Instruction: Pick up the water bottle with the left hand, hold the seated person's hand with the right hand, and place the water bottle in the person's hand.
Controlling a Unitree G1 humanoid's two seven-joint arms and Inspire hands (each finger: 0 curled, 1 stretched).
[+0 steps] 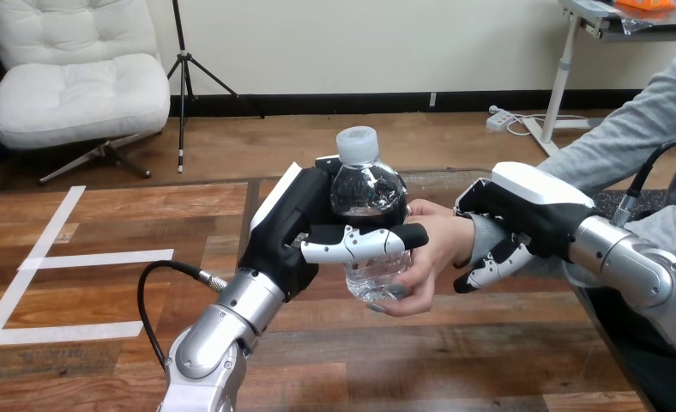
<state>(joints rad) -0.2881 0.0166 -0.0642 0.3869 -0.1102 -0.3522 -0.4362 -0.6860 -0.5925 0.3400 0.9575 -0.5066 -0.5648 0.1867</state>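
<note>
A clear water bottle (pixel 366 184) with a white cap stands upright above the middle of the table. My left hand (pixel 304 223) is shut on it, thumb across its front. The person's hand (pixel 433 253) comes in from the right and cups the bottle's lower part, fingers curled round its base. My right hand (pixel 523 219) is empty, fingers half curled in front of the person's wrist (pixel 480 236) and grey sleeve.
The wooden table (pixel 386 360) stretches below the hands, with white tape strips (pixel 94 257) on its left part. The person's grey-sleeved arm (pixel 626 137) reaches in from the upper right.
</note>
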